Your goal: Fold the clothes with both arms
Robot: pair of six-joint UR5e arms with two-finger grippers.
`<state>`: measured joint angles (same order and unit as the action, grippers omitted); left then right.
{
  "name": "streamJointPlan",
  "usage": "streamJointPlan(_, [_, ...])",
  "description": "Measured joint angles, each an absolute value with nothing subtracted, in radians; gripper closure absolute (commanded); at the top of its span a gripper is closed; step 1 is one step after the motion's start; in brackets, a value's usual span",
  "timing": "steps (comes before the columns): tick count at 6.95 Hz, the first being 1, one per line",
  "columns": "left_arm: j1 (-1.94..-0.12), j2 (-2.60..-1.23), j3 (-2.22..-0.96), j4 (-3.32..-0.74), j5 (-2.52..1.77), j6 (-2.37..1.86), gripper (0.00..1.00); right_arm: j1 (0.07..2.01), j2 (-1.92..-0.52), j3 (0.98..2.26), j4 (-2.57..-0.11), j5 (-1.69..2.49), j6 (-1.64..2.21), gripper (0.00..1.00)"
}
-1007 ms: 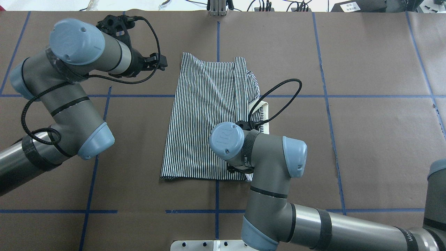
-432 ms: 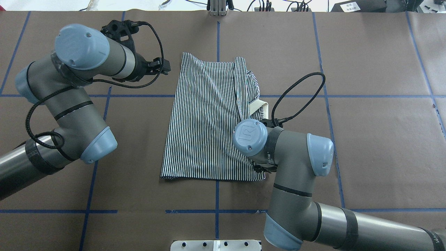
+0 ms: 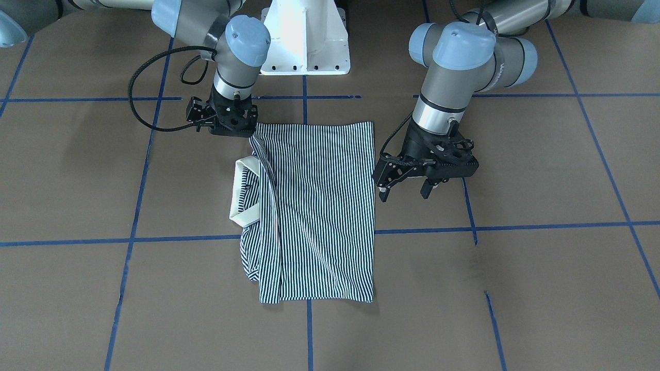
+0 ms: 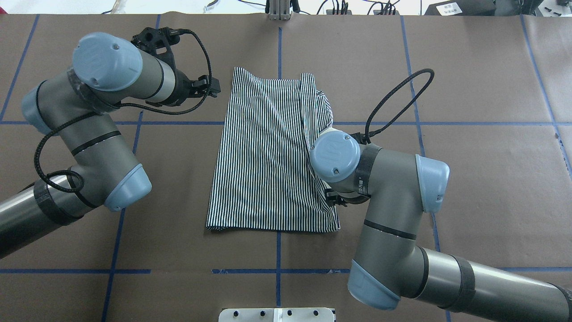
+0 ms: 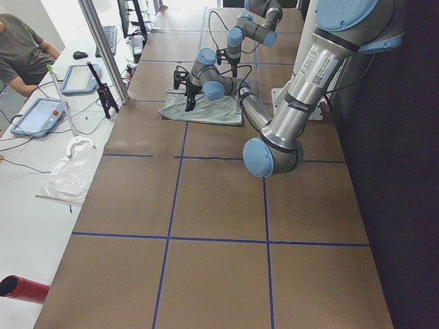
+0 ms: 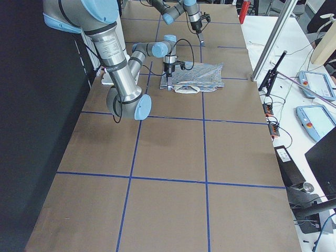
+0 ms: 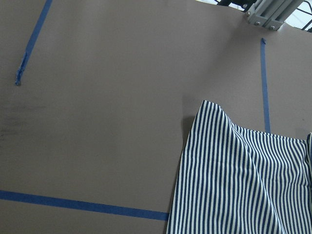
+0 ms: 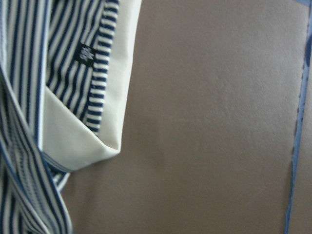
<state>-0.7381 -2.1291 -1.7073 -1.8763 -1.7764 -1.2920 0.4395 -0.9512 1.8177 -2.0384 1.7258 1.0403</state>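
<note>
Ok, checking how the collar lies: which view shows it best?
Front-facing: part of the collar shows, sticking out beside the shirt, its inner ends under a striped fold. The right wrist view has one corner close up. Overhead, the right arm hides nearly all of it. In the side views it is tiny at best; left wrist misses it.

We see a brown tabletop gridded with blue tape lines, a second, white tabletop alongside it carrying a blue-edged tablet and cables, a slanted aluminium post at its edge, and a black panel opposite.
</note>
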Motion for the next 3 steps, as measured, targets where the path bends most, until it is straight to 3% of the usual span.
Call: streamJointPlan(3, [-0.738,-2.128,-1.71,-1.876,-1.776,-1.287,0.0,0.459,-0.827,1.623,-1.816,1.727,1.015,0.0])
